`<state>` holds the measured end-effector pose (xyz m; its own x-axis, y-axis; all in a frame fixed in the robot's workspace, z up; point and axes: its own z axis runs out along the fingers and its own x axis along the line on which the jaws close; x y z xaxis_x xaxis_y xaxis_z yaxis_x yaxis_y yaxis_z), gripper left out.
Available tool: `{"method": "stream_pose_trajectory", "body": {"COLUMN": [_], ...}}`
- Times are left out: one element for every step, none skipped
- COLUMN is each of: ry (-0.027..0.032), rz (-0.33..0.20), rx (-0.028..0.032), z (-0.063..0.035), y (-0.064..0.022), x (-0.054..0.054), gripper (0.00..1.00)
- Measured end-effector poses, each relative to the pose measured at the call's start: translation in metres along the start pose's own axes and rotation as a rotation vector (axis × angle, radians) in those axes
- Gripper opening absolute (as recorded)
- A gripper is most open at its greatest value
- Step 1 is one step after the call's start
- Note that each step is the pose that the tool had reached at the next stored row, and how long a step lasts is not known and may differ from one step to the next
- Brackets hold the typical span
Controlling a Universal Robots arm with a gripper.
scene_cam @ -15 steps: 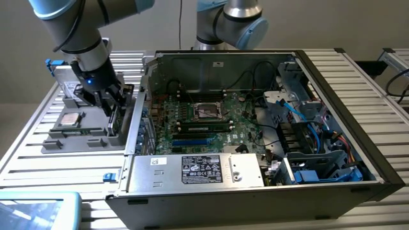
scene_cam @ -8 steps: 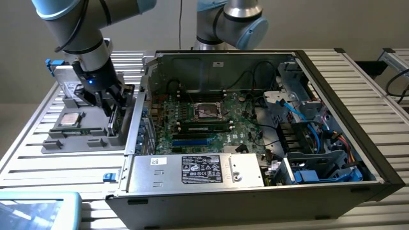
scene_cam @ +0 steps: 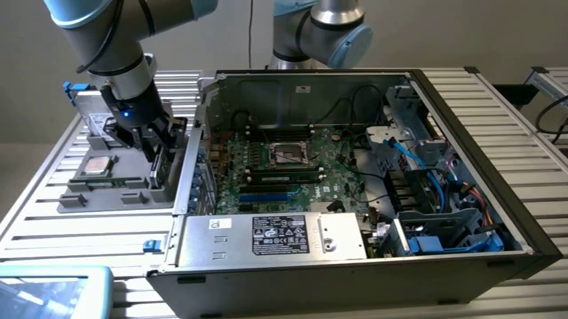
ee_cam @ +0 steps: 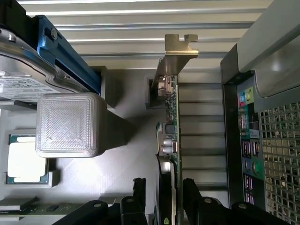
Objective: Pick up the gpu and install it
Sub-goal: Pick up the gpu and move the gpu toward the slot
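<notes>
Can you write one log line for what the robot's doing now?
stage: at pickup | tool: open, straddling gpu | gpu: upright in gray holder, beside computer case | installed: no

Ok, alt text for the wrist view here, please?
The gpu stands on edge in a grey holder, the open gripper straddling it. Its silvery bracket is at the far end. A hard drive lies to one side, the computer case to the other.

1. No wording can be read in full.
2. A black label [scene_cam: 279, 234] is carried by the silver power supply [scene_cam: 342, 239]; its white print is illegible.
3. A white label [ee_cam: 23, 86] is borne by the hard drive [ee_cam: 16, 49]; its print is too fine to be read.
</notes>
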<state>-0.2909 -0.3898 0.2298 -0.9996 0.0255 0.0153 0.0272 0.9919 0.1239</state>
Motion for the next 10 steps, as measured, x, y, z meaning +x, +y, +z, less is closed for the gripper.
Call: {"method": "stream_pose_trajectory", "body": {"ry": [0.0002, 0.0002, 0.0003, 0.0002, 0.0004, 0.0005, 0.0006, 0.0009, 0.001, 0.0011], "rz": [0.0, -0.001, -0.001, -0.001, -0.002, -0.002, -0.002, -0.003, -0.003, -0.003], "rx": [0.0002, 0.0003, 0.0003, 0.0001, 0.0002, 0.0002, 0.0001, 0.0001, 0.0002, 0.0002], "z": [0.0, 0.0, 0.0001, 0.0001, 0.0001, 0.0001, 0.0001, 0.0001, 0.0001, 0.0001], "y": [0.0, 0.0, -0.0001, -0.0001, -0.0001, -0.0001, -0.0001, -0.0001, -0.0001, -0.0001], "x": [0.0, 0.0, 0.0001, 0.0, 0.0001, 0.0, 0.0, 0.0, 0.0, 0.0], "gripper": [0.46, 0.44, 0.38, 0.31, 0.31, 0.28, 0.28, 0.28, 0.28, 0.28]}}
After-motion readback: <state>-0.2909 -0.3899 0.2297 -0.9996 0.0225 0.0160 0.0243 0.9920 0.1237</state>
